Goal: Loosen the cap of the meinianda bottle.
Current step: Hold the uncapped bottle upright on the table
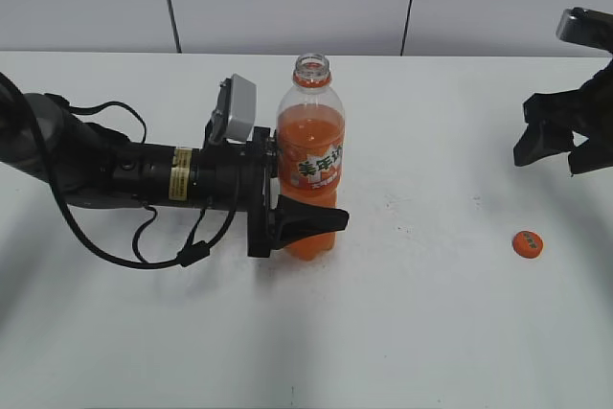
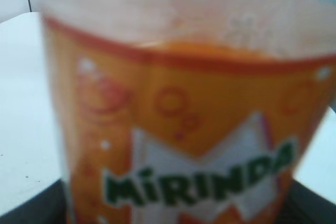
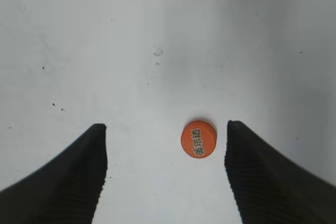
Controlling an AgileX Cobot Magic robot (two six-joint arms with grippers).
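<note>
Blur hides most of the meinianda bottle (image 2: 184,129) up close. Your left gripper (image 1: 302,193) releases it, standing open-topped on the white table (image 1: 402,332). Your right gripper (image 3: 165,171) hangs spread above the cap (image 3: 198,138).

Even, soft light; left wrist close-up seemingly defocused.

The left arm (image 1: 124,174), at centre-left of the exterior view, is black and tubular, with a yellow label, looping black cables and a grey wrist camera box (image 1: 234,109); the right gripper (image 3: 165,177) has black ribbed fingers (image 3: 262,177), tapering upward.
</note>
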